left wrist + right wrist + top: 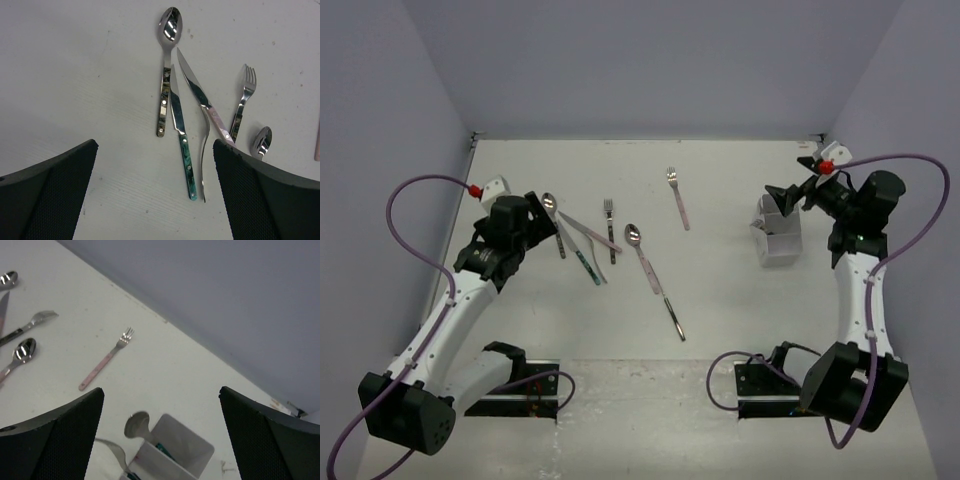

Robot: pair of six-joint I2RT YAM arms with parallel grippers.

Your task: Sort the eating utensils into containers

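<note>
Gaping wide, left hand (154, 160) overlooks slim shiny utensils (165, 95); right hand (161, 390), likewise, thin-walled white containers (167, 460).

The left arm (450, 310) and the right arm (860, 300) are each built of smooth white links set between chunky black joint housings, on a flat black base bracket (520, 385). A thin purple cable (400, 200) arcs off each arm in a wide loop, runs along the white link, and ends near a small red cap (475, 188) beside a white block at the wrist. The fingers (50, 195) are broad dark wedges, their inner faces covered in a fine mesh-like texture.
</note>
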